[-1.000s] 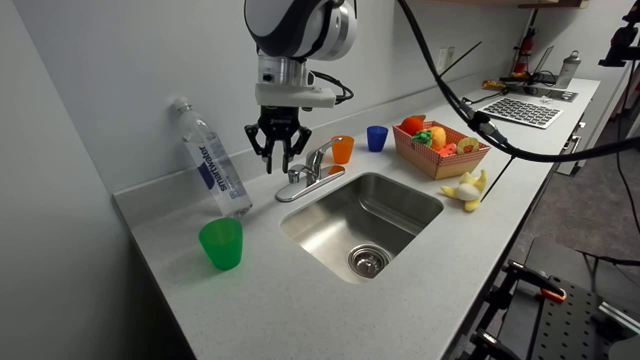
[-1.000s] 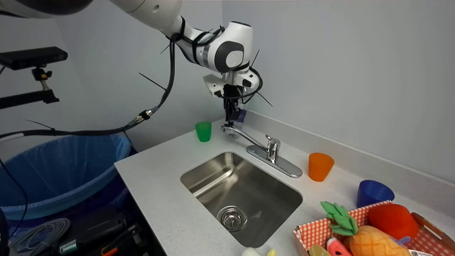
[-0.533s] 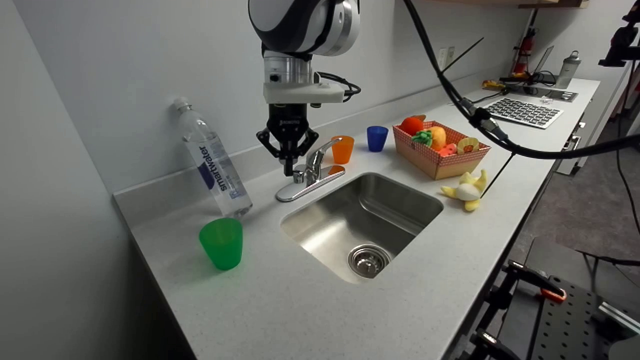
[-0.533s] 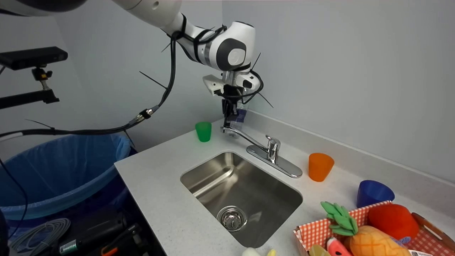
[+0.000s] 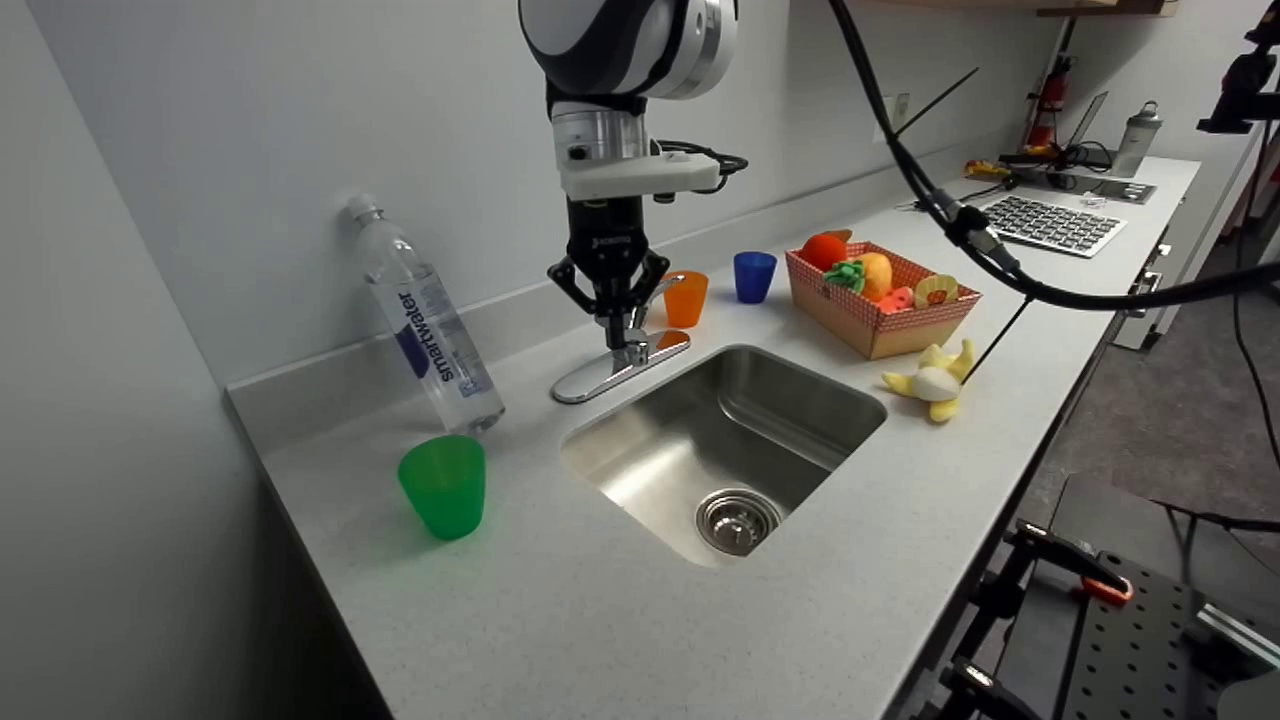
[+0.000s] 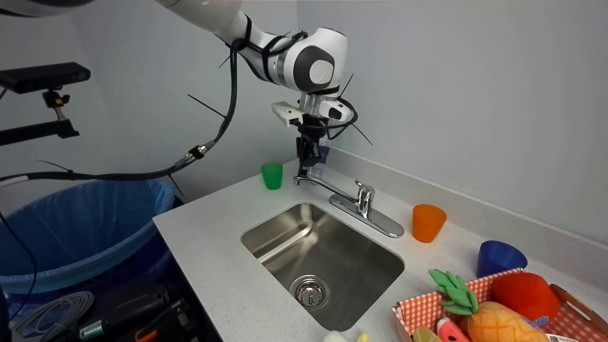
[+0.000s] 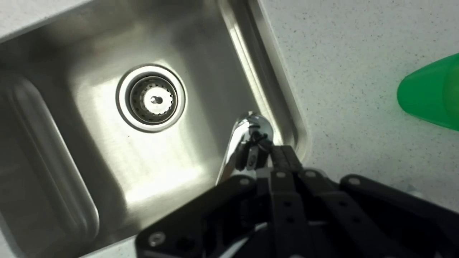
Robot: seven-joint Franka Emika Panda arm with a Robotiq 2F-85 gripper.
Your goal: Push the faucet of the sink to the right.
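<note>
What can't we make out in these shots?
Faucet, in an exterior view: body partly behind the gripper.
Smartwater bottle, in an exterior view: partly behind the gripper.
Red-checked basket, in an exterior view: cut by the bottom and right edges.
Green cup, wrist view: cut by the right edge.

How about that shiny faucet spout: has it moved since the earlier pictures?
Yes: in an exterior view, the faucet spout has swung rightward relative to its fixed base plate.
</note>
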